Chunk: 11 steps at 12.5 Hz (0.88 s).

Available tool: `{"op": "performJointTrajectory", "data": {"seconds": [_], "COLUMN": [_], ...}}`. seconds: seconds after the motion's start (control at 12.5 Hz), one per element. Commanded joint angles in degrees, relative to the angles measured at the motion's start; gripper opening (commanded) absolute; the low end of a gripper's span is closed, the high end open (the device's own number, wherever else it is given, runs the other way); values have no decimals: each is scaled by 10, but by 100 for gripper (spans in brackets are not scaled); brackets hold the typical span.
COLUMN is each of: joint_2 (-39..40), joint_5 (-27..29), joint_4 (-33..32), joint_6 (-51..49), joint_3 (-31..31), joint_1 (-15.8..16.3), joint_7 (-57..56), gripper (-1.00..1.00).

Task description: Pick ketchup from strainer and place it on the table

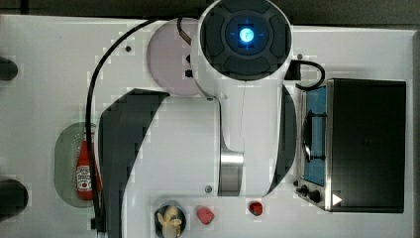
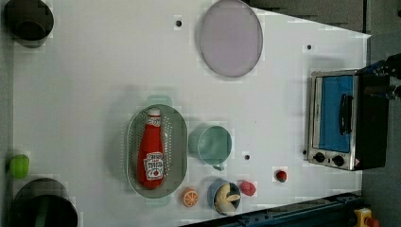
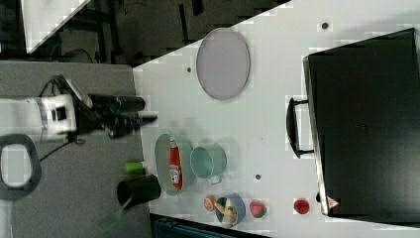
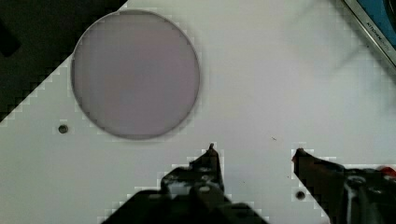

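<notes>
White and broad, the table (image 2: pixel 94 71) spreads under me, dotted with a few small dark holes; its far edge in the left view cuts off at a slant beside grey floor. Much of it lies bare, with wide open room on the left view's left side and between the plate and the strainer.

Largest on it is the toaster oven (image 2: pixel 345 120), black-topped with a blue door and knobs, standing at the left view's right edge. Next comes the grey-lilac round plate (image 4: pixel 135 74), which sits on the bare white surface ahead of my fingertips in the wrist view. The strainer (image 2: pixel 177 142), pale green and full of small holes, sits just beside a green cup (image 2: pixel 213 144). Along the near edge in the left view stand a bowl with banana pieces (image 2: pixel 226 197), an orange fruit (image 2: pixel 190 197) and two red fruits (image 2: pixel 247 187).

The ketchup (image 2: pixel 151 153) lies on its side inside the strainer, white cap toward the plate (its white label carries red print, too small to read).

My gripper (image 4: pixel 254 151) hangs above the table with jaws spread apart, holding nothing.
</notes>
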Motion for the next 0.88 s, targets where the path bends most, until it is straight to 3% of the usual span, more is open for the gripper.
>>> {"op": "performJointTrajectory", "data": {"seconds": [0.08,0.24,0.88], "joint_2": [-217,-208,-116], "joint_5": [1,1,2], "joint_4": [-107,-107,-107], "joint_6": [-124,-123,-24], "joint_3": [-26,-11,166], "joint_1": [6,13,42], "joint_7": [45,45,50], "gripper": [58,99,100]}}
